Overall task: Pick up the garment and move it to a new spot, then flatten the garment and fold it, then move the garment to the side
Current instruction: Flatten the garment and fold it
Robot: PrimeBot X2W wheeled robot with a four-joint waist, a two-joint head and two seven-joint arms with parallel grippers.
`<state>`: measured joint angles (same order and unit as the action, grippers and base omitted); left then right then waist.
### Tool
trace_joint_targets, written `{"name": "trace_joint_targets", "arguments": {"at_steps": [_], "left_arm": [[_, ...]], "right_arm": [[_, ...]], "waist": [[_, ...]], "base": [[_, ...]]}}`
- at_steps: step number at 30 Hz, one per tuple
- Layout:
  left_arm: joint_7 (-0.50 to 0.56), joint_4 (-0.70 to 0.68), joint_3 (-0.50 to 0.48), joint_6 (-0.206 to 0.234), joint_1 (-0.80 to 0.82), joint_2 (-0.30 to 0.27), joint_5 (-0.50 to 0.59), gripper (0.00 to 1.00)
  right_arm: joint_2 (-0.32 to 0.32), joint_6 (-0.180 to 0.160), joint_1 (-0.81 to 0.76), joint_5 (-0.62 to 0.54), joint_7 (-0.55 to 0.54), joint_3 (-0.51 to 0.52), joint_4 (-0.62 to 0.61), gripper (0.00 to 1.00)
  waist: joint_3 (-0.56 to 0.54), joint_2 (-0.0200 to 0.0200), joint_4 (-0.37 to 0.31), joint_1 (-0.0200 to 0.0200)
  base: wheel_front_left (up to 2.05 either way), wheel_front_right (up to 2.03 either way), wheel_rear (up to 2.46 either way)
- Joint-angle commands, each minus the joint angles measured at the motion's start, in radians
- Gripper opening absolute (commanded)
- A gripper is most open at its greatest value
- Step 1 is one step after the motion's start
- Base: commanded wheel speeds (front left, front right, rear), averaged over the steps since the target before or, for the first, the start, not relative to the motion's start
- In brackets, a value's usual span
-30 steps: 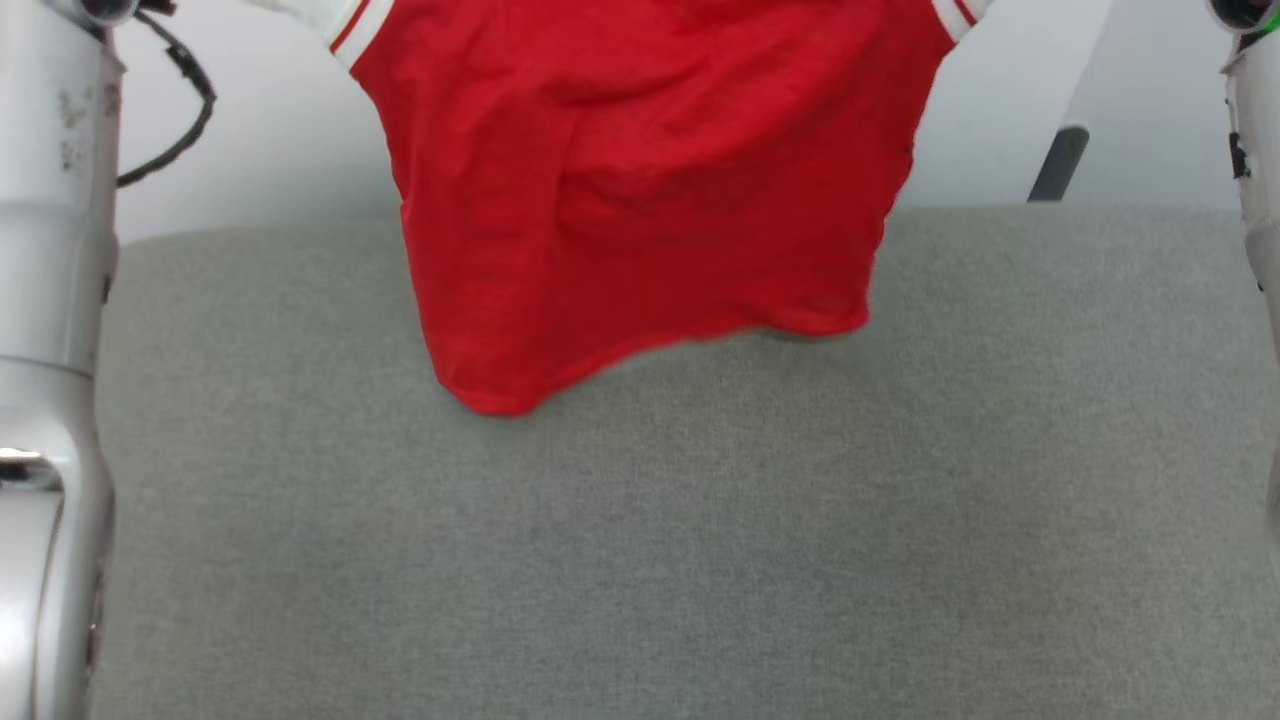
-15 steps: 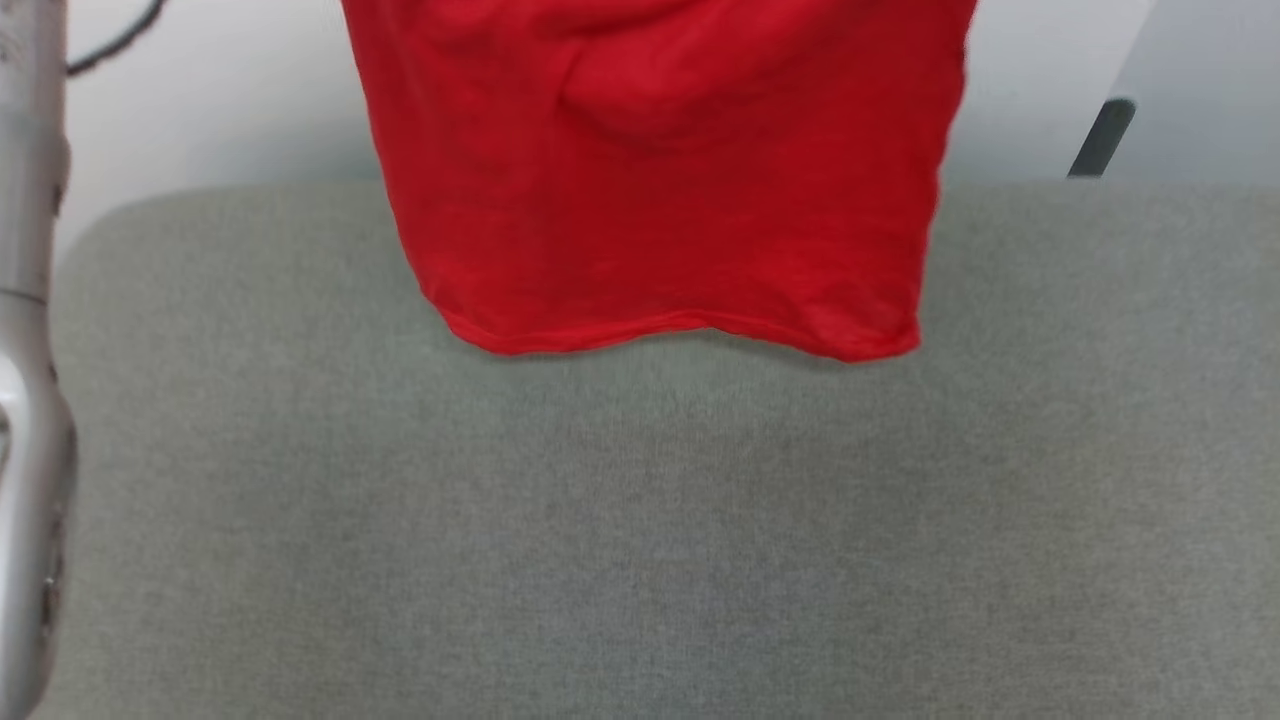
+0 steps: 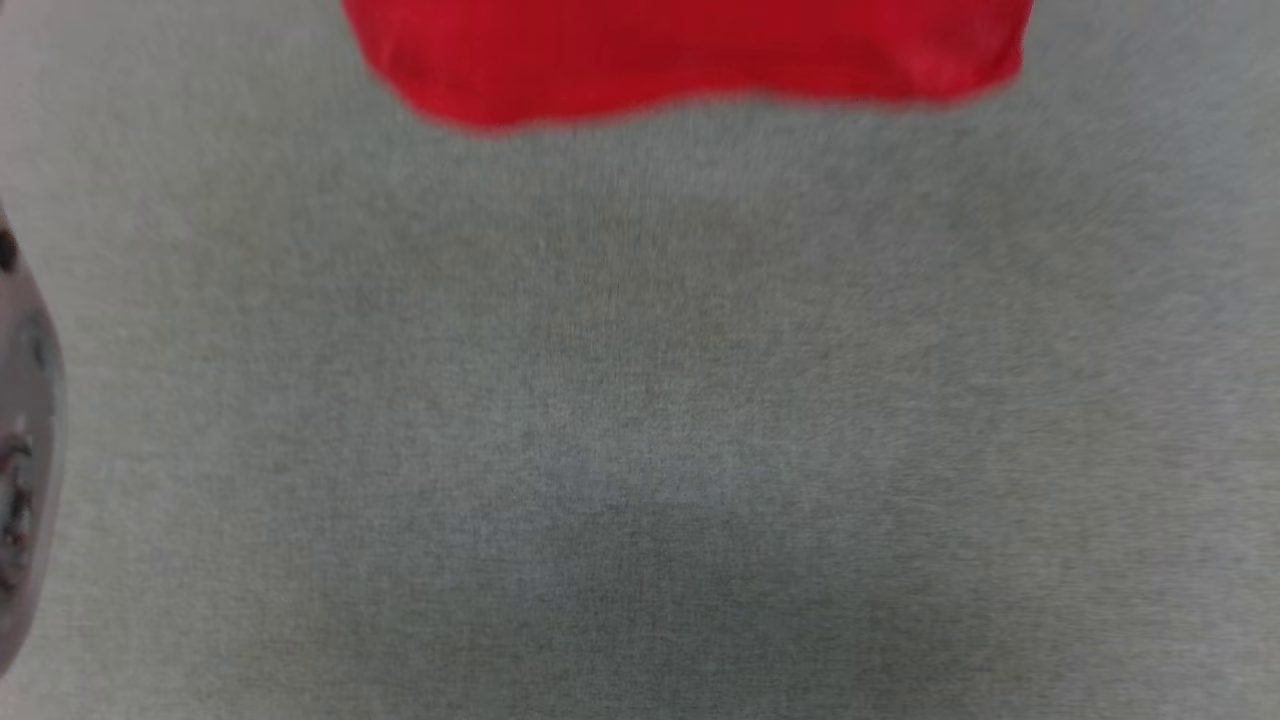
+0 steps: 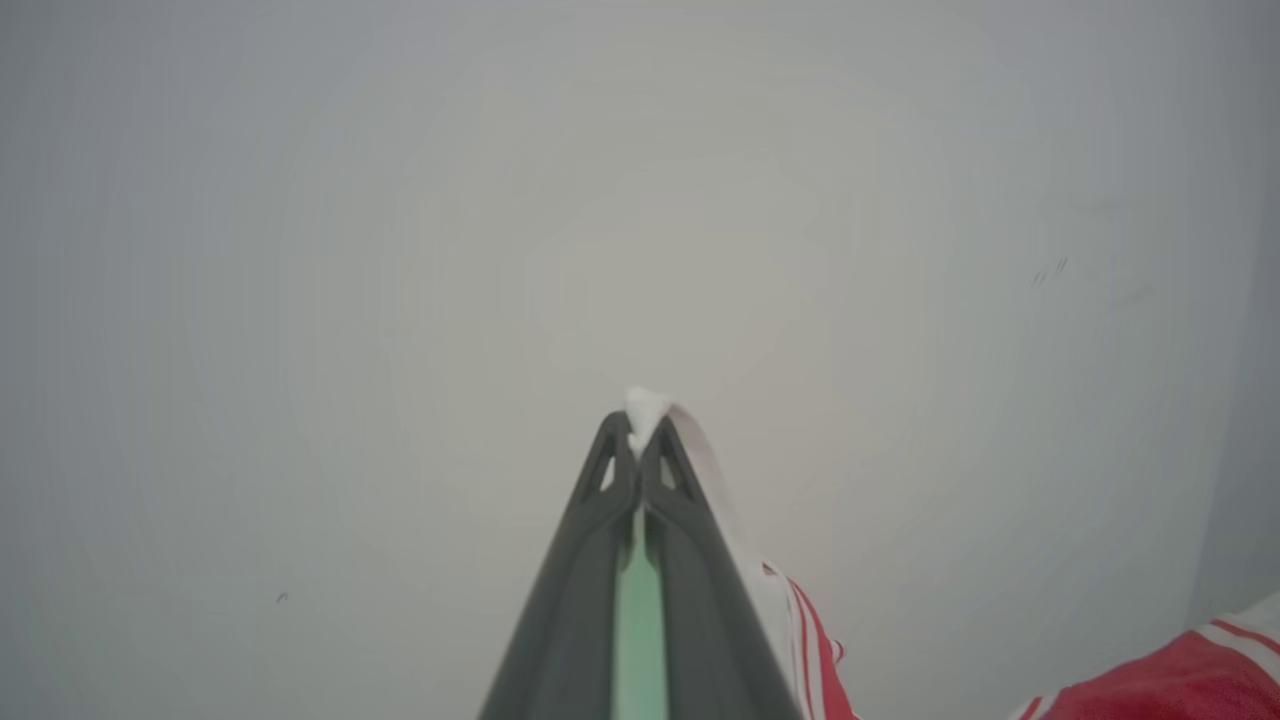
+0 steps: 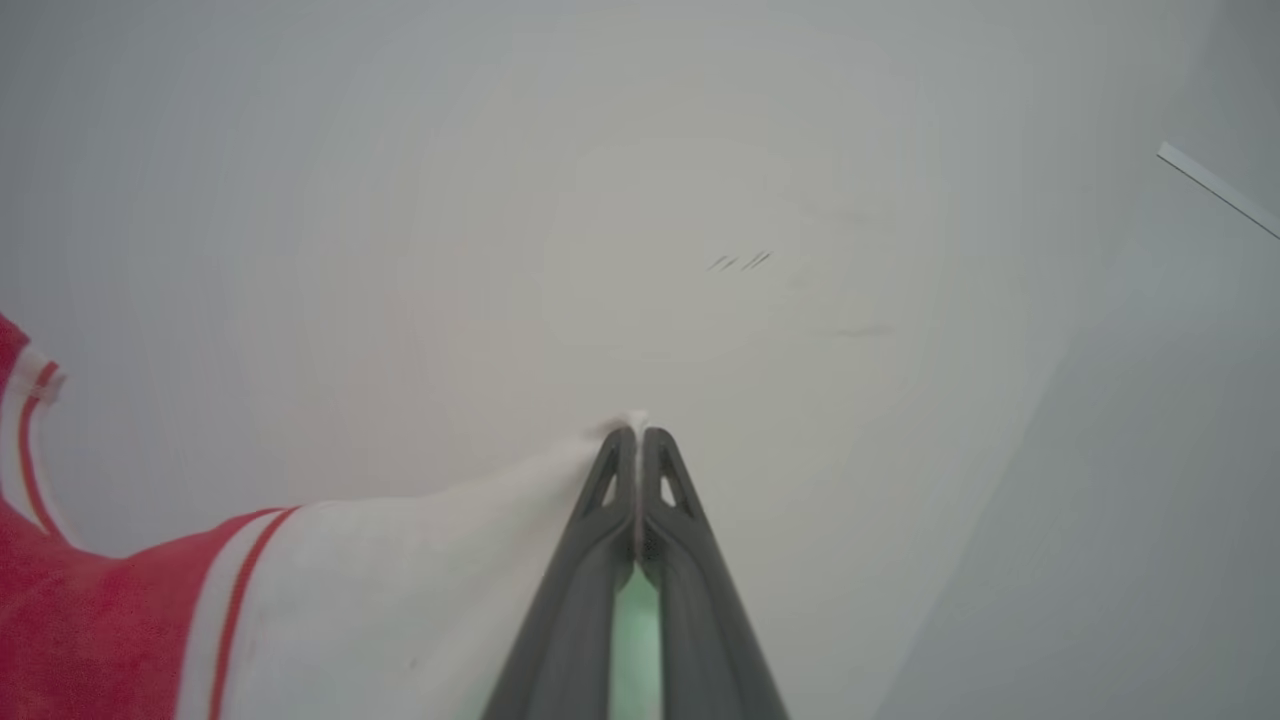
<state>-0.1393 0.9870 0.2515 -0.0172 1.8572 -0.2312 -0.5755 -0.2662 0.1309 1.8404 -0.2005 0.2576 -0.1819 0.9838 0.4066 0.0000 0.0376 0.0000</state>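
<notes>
Red jersey cloth with white short sleeves and red-and-white striped trim, the garment [image 3: 690, 50] spans the top of our head view. Its wavy lower hem shows blurred against the far part of the grey woven fabric surface [image 3: 640, 400]. We cannot tell whether the hem touches that surface.

Our left gripper [image 4: 637, 430] has its two dark fingers pressed together on a pinch of white sleeve cloth, and a small tuft pokes out past the tips. The striped trim falls away beside the fingers, on the right of that wrist view. Our right gripper [image 5: 637, 435] is likewise clamped on a white sleeve edge. From there the sleeve stretches to the left of that view, to its striped band and the red body.

On the near side of the hem, the grey surface spreads broad and even to the bottom of the head view. A blurred pale forearm [image 3: 25, 450] sits at its left edge. Ahead of both pairs of fingertips, and apart from them, stands a plain pale wall [image 4: 300, 250] bearing a few short dark scuff marks [image 5: 740, 262].
</notes>
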Motion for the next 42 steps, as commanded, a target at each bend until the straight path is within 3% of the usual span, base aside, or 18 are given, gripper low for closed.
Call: {"name": "trace_joint_targets", "arguments": {"at_steps": [1, 7, 10, 16, 24, 27, 32, 42], "left_arm": [[-0.043, 0.001, -0.007, -0.007, 0.030, 0.009, -0.006, 0.00], [-0.116, -0.027, -0.079, -0.048, 0.120, 0.046, -0.063, 0.00], [-0.125, -0.061, -0.126, -0.075, 0.136, 0.053, -0.090, 0.00], [-0.123, -0.135, -0.213, -0.104, 0.048, 0.065, -0.064, 0.00], [-0.124, -0.115, -0.262, -0.113, -0.041, 0.086, -0.010, 0.00], [-0.124, -0.087, -0.214, -0.116, -0.069, 0.100, -0.017, 0.00], [-0.091, -0.089, -0.109, -0.114, -0.142, 0.078, -0.066, 0.00], [0.022, -0.273, 0.152, -0.113, -0.469, -0.048, -0.246, 0.00]], "right_arm": [[-0.002, 0.000, 0.015, -0.060, 0.007, 0.015, -0.056, 0.00], [-0.025, 0.000, 0.003, -0.197, 0.006, 0.030, -0.289, 0.00], [-0.040, -0.001, -0.013, -0.203, 0.006, 0.054, -0.340, 0.00], [-0.046, -0.001, -0.070, -0.207, 0.007, 0.075, -0.361, 0.00], [-0.031, -0.001, -0.148, -0.156, 0.007, 0.051, -0.341, 0.00], [-0.044, -0.001, -0.172, -0.117, 0.007, 0.017, -0.339, 0.00], [-0.079, -0.001, -0.227, -0.027, 0.007, -0.040, -0.360, 0.00], [-0.241, -0.001, -0.532, 0.224, 0.007, -0.138, -0.465, 0.00]], "waist": [[0.185, 0.0000, 0.045, 0.0000], [0.348, 0.0000, 0.088, 0.0000], [0.427, 0.0000, 0.103, 0.0000], [0.519, 0.0000, 0.116, 0.0000], [0.521, 0.0000, 0.119, 0.0000], [0.493, 0.0000, 0.123, 0.0000], [0.435, 0.0000, 0.128, 0.0000], [0.215, 0.0000, 0.159, 0.0000]], "base": [[0.00, 0.00, 0.00], [0.00, 0.00, 0.00], [0.00, 0.00, 0.00], [0.00, 0.00, 0.00], [0.00, 0.00, 0.00], [0.00, 0.00, 0.00], [0.00, 0.00, 0.00], [0.00, 0.00, 0.00]]}}
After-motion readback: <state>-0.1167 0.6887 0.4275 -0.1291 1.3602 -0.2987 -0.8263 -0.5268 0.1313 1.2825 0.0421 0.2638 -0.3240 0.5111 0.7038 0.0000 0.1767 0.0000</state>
